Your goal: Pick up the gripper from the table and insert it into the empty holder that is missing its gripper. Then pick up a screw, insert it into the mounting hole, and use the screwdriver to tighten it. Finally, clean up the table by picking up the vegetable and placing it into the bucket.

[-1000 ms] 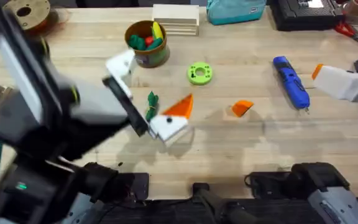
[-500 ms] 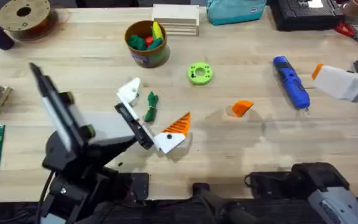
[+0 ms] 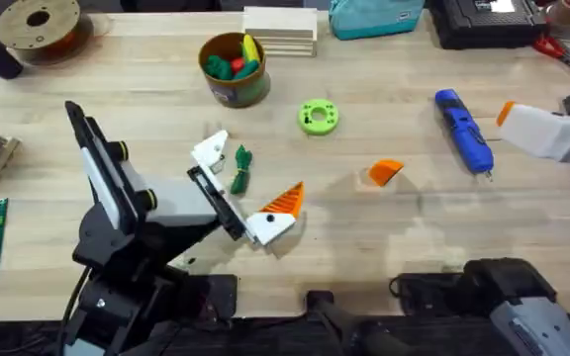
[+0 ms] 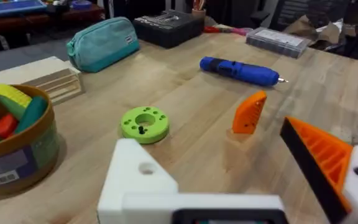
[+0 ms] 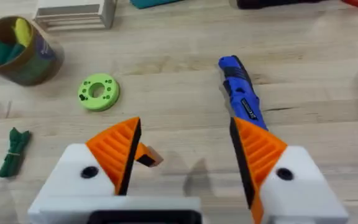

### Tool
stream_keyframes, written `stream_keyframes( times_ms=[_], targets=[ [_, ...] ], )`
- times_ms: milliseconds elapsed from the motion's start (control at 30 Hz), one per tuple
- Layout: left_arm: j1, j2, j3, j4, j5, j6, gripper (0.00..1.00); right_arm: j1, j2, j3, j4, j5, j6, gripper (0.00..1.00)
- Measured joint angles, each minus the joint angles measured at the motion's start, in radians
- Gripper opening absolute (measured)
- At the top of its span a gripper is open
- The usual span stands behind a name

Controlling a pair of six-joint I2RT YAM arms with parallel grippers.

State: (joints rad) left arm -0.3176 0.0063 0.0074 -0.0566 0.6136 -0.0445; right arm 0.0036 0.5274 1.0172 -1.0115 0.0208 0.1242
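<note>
My left gripper [image 3: 243, 185] stands open low over the table. One finger is the bare white empty holder [image 3: 211, 151] [image 4: 138, 180]; the other carries an orange pad [image 4: 319, 155]. The dark green vegetable [image 3: 240, 168] lies on the table between them in the overhead view. The loose orange gripper [image 3: 385, 172] [image 4: 250, 113] stands on the wood to the right, apart from both arms. The blue screwdriver [image 3: 463, 131] [image 5: 241, 99] lies farther right. My right gripper [image 3: 511, 125] [image 5: 185, 134] is open and empty beside it. The bucket [image 3: 234, 67] stands at the back.
A lime-green ring [image 3: 317, 117] with a small dark piece in it [image 4: 140, 130], possibly the screw, lies right of the bucket. Toy produce fills the bucket. Wooden blocks [image 3: 280, 30], a teal pouch [image 3: 374, 15] and a filament spool [image 3: 38, 25] line the back.
The left arm has come down from close under the camera and settled low, its open fingers now on either side of the vegetable. The right arm has not moved.
</note>
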Motion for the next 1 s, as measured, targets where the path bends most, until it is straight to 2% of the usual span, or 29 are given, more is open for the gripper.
stream_keyframes(
  times_ms=[700,867,1000],
  targets=[
    [0.000,0.000,0.000,0.000,0.000,-0.001,0.987,0.000,0.000,0.000,0.009,-0.015,0.010,0.851],
    [0.000,0.000,0.000,0.000,0.000,-0.001,0.987,0.000,0.006,0.002,-0.002,-0.101,-0.008,0.851],
    [0.000,0.000,0.000,0.000,0.000,-0.001,0.987,0.005,0.101,0.011,-0.075,-0.176,-0.063,0.853]
  ],
)
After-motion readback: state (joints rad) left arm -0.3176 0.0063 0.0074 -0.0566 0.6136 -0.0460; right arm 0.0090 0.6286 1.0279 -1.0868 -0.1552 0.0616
